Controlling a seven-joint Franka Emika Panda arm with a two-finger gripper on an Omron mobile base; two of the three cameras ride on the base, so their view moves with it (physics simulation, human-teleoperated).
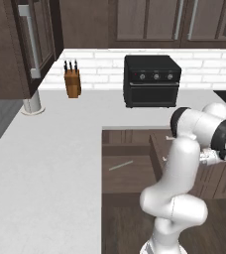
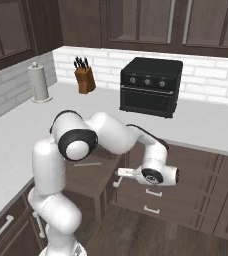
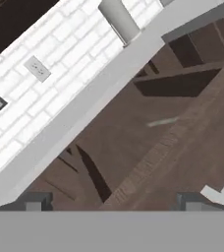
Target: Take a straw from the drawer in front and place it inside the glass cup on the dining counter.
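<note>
Straw point(image 1: 121, 165) flat in open drawer point(image 1: 127, 176); gripper point(image 3: 111, 202) open, empty.

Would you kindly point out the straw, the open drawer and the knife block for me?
straw point(image 1: 121, 165), left base view, middle of the tube.
drawer point(image 1: 127, 181), left base view, bare floor inside.
knife block point(image 1: 73, 83), left base view, wooden body.

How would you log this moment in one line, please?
drawer: open | straw: lying inside | gripper: open, empty, beside drawer
</note>
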